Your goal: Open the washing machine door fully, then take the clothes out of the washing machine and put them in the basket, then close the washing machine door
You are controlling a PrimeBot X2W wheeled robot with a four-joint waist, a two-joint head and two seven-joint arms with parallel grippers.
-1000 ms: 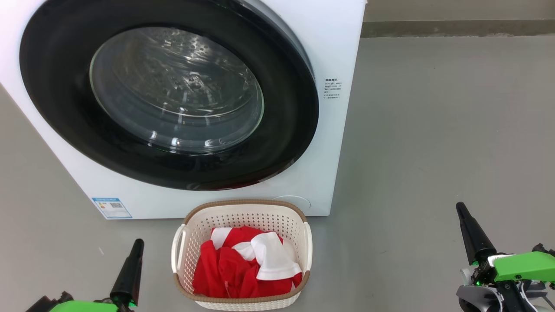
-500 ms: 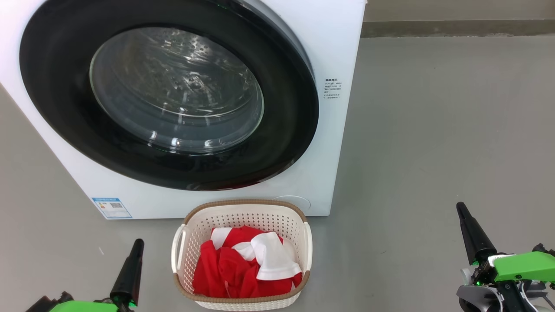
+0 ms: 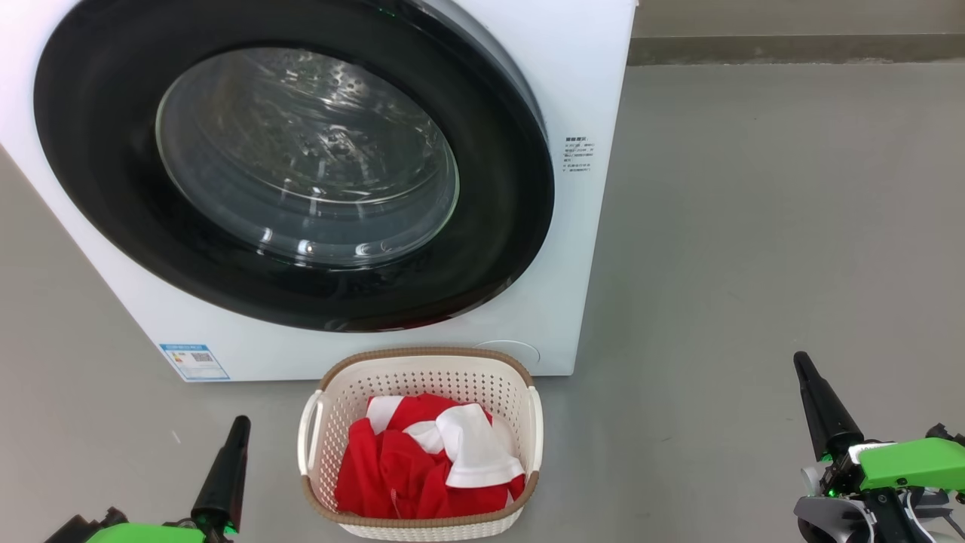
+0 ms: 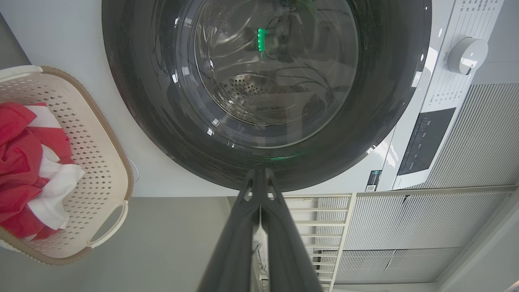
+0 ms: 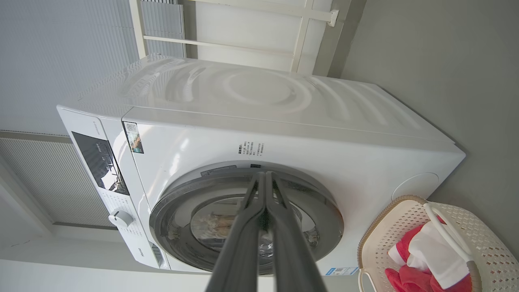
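Note:
The washing machine stands white and boxy ahead of me. Its washing machine door, black-rimmed with a glass bowl window, lies flat against the front, closed. On the floor in front sits the basket, with the red and white clothes heaped inside. My left gripper is shut and empty at the lower left, left of the basket. At the lower right, well clear of the basket, my right gripper is shut and empty too. Both wrist views look along closed fingers at the door.
Grey floor spreads wide to the right of the machine, with a wall base at the back. A blue label sticker sits at the machine's lower left. Control panel and dial show in the left wrist view.

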